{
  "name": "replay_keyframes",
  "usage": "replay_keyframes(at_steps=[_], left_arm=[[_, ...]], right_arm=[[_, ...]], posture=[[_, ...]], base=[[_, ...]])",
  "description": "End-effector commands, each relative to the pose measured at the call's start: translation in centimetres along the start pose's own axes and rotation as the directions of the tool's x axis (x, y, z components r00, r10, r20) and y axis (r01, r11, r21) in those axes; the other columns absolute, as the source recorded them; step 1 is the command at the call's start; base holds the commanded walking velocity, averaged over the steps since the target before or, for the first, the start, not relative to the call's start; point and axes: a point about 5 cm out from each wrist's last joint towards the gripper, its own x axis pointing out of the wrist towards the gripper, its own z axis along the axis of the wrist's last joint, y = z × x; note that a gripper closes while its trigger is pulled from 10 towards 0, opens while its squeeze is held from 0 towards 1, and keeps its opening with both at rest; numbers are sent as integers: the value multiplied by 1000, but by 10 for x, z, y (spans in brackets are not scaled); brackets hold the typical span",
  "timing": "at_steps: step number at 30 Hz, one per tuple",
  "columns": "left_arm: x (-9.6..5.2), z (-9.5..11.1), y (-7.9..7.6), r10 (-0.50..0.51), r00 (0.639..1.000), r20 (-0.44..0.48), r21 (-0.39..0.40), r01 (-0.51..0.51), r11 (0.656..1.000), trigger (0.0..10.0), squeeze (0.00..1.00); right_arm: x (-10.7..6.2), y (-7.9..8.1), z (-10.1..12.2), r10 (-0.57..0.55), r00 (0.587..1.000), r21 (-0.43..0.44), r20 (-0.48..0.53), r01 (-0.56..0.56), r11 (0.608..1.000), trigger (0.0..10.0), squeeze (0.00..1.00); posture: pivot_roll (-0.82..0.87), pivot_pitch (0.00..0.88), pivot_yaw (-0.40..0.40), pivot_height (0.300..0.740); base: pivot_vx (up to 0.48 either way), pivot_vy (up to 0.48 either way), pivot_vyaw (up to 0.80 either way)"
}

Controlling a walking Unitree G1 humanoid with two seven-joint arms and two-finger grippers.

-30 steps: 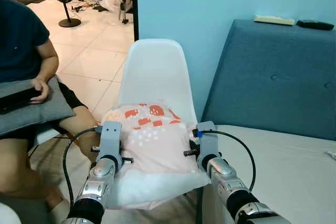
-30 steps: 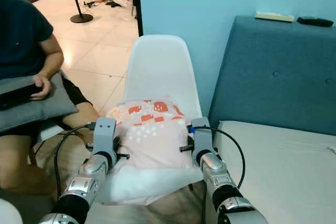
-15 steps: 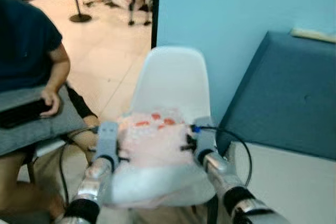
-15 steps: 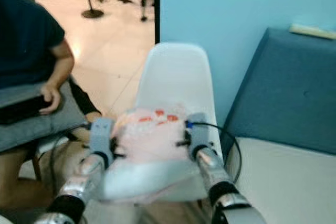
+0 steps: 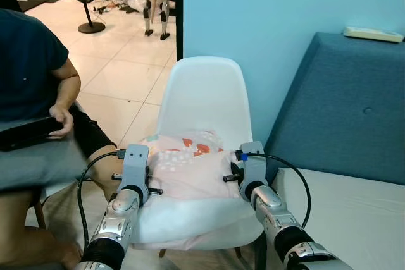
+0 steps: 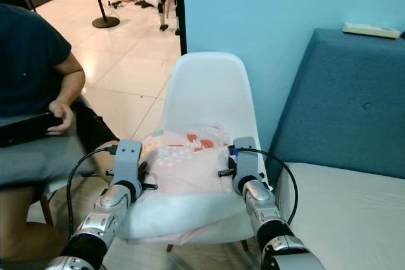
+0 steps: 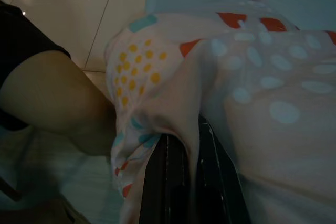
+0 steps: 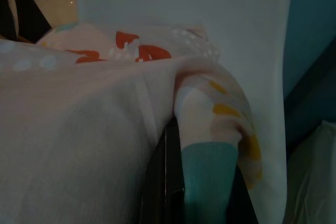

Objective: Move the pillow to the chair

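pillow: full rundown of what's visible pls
The pillow is soft and pale pink, printed with white dots, orange-red shapes, and yellow and teal marks near its ends. It lies across the seat of the white chair, its far edge near the backrest and its near edge overhanging the seat front. The left gripper and right gripper pinch the fabric at opposite ends; cloth bunches between each pair of black fingers.

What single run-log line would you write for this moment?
stage: placing | pillow: over white chair seat | left gripper: pinching pillow's fabric | right gripper: pinching pillow's fabric | person: seated on robot's left
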Motion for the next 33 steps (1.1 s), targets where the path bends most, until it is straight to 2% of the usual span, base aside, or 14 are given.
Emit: replay_keyframes(at_steps=[1,8,9,13,14,15,33], left_arm=[[2,8,-3,-23,999,40,23,22,1000,10000,0],[3,8,-1,-15,999,34,12,15,1000,10000,0],[3,8,-1,-18,999,29,-13,18,1000,10000,0],[2,7,0,-10,1000,27,-7,10,1000,10000,0],[2,5,2,24,1000,19,-50,-23,998,10000,0],[2,5,3,33,999,16,-56,-32,998,10000,0],[1,3,2,30,999,18,-47,-30,998,10000,0]], right_arm=[[1,5,5,9,999,7,31,-9,1000,10000,0],[2,5,5,8,1000,10,30,-8,1000,10000,0],[2,5,5,10,1000,10,30,-11,1000,10000,0],[2,5,6,12,999,9,30,-13,1000,10000,0],[2,5,7,13,999,9,31,-13,1000,10000,0],[2,5,7,13,999,9,31,-13,1000,10000,0],[3,7,6,35,999,11,26,-35,999,10000,0]], posture=[[-17,70,-24,740],[-19,71,-26,740],[-22,68,-27,740],[-23,68,-27,740],[-22,64,-29,740],[-22,64,-29,740],[-22,62,-31,740]], base=[[0,0,0],[0,0,0],[0,-480,0],[0,-480,0],[0,0,0],[0,0,0],[0,0,0]])
